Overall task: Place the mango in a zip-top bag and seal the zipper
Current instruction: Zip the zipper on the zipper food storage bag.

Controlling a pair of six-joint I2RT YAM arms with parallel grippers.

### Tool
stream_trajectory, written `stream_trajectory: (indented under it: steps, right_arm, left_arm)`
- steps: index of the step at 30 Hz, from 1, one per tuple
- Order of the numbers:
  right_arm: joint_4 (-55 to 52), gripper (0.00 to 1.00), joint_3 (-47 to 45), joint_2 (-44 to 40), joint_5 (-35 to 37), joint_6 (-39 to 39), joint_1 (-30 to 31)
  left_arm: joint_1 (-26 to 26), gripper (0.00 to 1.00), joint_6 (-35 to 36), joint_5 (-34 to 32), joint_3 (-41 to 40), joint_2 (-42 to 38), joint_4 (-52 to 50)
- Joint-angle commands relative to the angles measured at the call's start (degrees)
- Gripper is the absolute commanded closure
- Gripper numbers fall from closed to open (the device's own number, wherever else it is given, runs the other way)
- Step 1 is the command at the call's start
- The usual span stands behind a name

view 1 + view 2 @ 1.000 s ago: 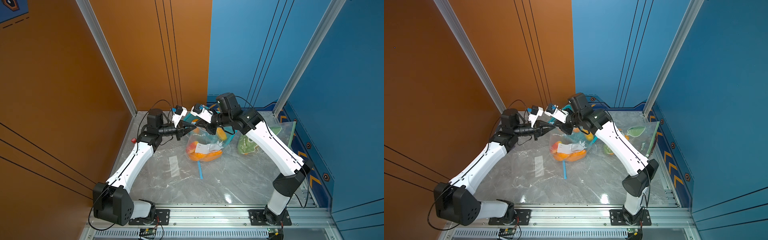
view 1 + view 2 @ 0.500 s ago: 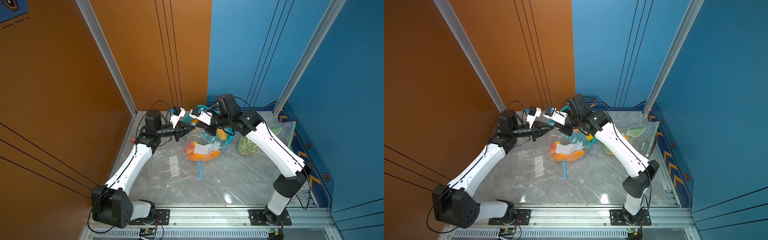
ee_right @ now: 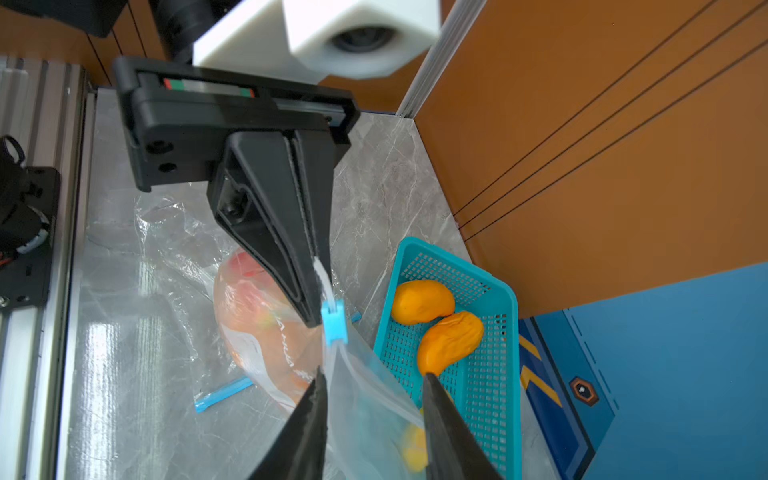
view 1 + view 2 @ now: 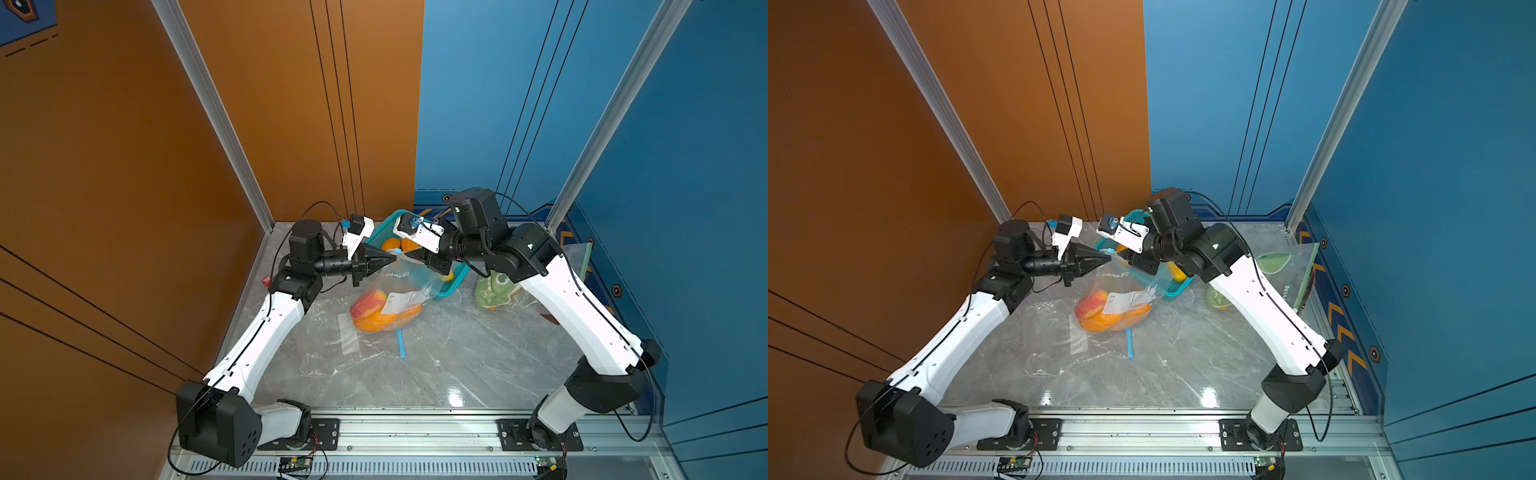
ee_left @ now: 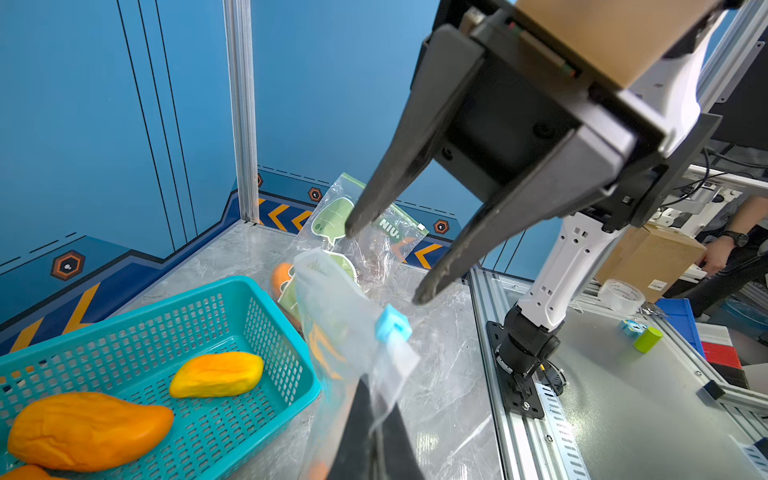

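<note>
Ideally the left claw [image 3: 316,316], clamped on the bag [image 3: 363,411] corner, holds it taut while the right claw [image 3: 374,374] (jaws apart, empty) presses the slider [image 3: 333,322], seemingly almost home, shut.

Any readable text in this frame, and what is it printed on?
"NIU+": on the green-printed bag.
"CHA HUA": on the clear zip-top bag holding the fruit; the characters after it are too small to read.
The print on the white label on that same bag is too small to read.
</note>
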Motion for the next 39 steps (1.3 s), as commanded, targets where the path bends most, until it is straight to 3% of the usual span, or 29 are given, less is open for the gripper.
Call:
stream_trajectory:
  steps: [1, 11, 20, 24, 33, 39]
  right_arm:
    - [-1.0, 0.51, -0.4, -2.1, 1.6, 1.3, -0.2]
    - [0.1, 0.39, 0.3, -0.1, -7.1, 1.7, -0.4]
    - [0.5, 0.40, 4.8, 5.9, -11.2, 2.1, -0.4]
    - [0.6, 0.54, 5.7, 7.3, -11.5, 2.4, -0.4]
    - [1.2, 0.55, 5.9, 7.0, -10.7, 2.7, -0.8]
    - [1.5, 0.72, 6.0, 6.6, -11.6, 2.8, -1.0]
  left_arm:
    - [-0.1, 1.00, -0.7, -0.7, 2.1, 0.3, -0.4]
    - [-0.5, 1.00, -0.5, -0.7, 2.4, 0.1, -0.3]
    - [-0.8, 1.00, -0.4, -0.6, 3.2, 0.4, -0.4]
    - [-0.9, 1.00, -0.3, -0.6, 3.3, 0.5, -0.4]
    - [-0.9, 1.00, 0.0, -0.7, 2.7, 0.8, -0.3]
    - [-1.0, 1.00, -0.1, -0.7, 2.6, 0.8, -0.3]
